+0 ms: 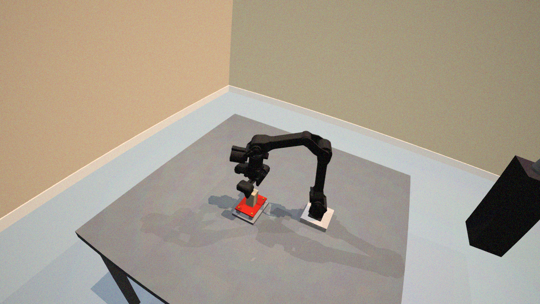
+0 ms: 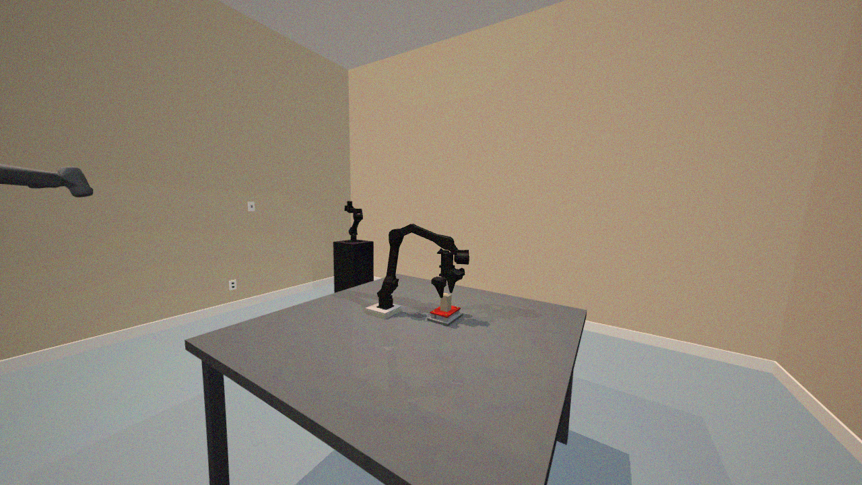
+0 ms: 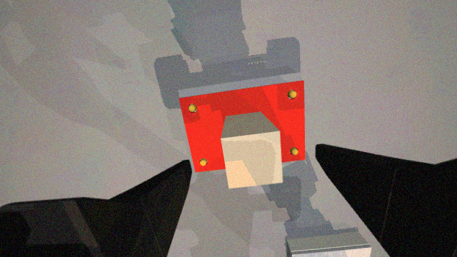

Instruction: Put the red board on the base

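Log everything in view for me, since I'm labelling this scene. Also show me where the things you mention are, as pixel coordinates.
red board [image 1: 241,207] [image 3: 207,135]: one, red, on the base
handle [image 1: 252,199] [image 2: 446,302] [image 3: 251,157]: one, beige, upright on the board
pins: four, gold, showing through the board's corner holes
base [image 1: 253,220] [image 3: 243,85]: one, grey, under the board
table [image 1: 188,264] [image 2: 385,374]: one, grey, beneath the base
pedestal [image 1: 502,211] [image 2: 353,265]: one, black, beyond the table
wall plates: two, white, on a wall
arm [image 1: 287,140] [image 2: 392,259]: one, black, on a white block
pincer [image 1: 252,191] [image 2: 446,294] [image 3: 251,158]: one, black, open around the handle

board [image 1: 253,210] [image 2: 440,312] [image 3: 207,132]: smooth, matt | pins [image 3: 292,94]: metallic-looking, slightly glossy | handle [image 1: 252,199] [image 2: 446,302] [image 3: 251,157]: smooth, matt
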Controlling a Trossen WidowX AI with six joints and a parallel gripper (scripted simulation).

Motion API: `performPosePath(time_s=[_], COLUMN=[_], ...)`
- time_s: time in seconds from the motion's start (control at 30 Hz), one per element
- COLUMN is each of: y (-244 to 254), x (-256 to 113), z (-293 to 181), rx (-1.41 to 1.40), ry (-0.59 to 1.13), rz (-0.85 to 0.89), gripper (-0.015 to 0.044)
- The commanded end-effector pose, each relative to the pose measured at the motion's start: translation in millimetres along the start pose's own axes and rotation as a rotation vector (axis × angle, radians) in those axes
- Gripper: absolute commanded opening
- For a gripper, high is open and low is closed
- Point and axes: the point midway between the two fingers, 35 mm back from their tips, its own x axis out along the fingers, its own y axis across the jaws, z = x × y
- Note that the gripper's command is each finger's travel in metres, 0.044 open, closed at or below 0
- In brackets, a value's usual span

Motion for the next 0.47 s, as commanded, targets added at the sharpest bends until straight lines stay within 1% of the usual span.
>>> performPosePath(time_s=[0.0, 0.13, 0.43], y=[-0.2, -1.2, -1.2], x=[-12.0, -45.5, -47.2], z=[-0.7, -3.1, -3.3], rx=[-0.003, 0.000, 0.000], ry=[-0.003, 0.002, 0.002], rz=[0.002, -0.001, -0.001], gripper=[0.0440, 0.0440, 0.0440])
